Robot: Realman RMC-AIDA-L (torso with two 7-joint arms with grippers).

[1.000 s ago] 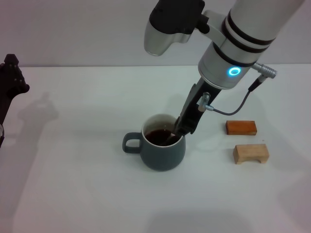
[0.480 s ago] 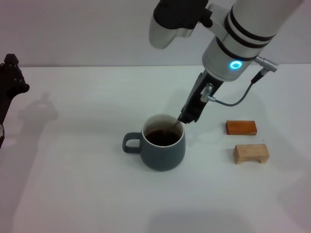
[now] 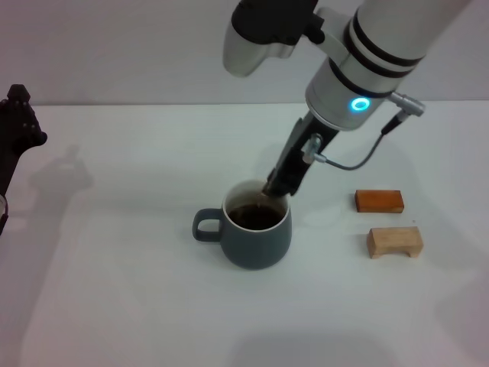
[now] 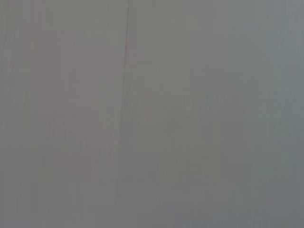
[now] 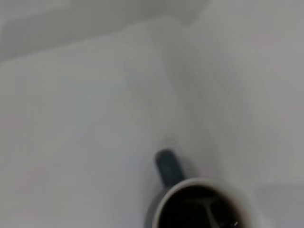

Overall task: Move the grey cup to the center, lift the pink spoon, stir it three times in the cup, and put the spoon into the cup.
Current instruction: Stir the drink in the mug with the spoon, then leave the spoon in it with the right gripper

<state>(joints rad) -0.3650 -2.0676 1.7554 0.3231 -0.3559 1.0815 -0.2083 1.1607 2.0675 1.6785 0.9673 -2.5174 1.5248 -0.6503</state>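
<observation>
My right gripper (image 3: 276, 189) hangs just above the far right part of the rim of the grey cup (image 3: 256, 237). The arm comes down to it at a slant from the upper right of the head view, so the black fingers point down and toward my left, into the mouth of the cup. The tips are at the rim or a little over it; I cannot say if they touch the rim.

The grey cup stands upright on the white table (image 3: 122, 290), about in the middle of the space before me. Its loop handle (image 3: 206, 225) points to my left. Inside the cup there is a dark liquid (image 3: 254, 216).

The pink spoon is hard to see. In the right wrist view, a thin slanted bar (image 5: 207, 214) crosses the dark inside of the cup (image 5: 197, 204), and this can be the spoon, but I cannot tell it for sure. But my right gripper is clamped on the spoon.

To my right of the cup, well apart from it, two small wooden blocks lie on the table: an orange-brown block (image 3: 378, 200) farther from me, and a pale block (image 3: 394, 241) nearer to me.

My left gripper (image 3: 17, 130) is at the far left edge of the head view, well apart from the cup, and its fingers do not show clearly. The left wrist view gives only a plain grey surface.
</observation>
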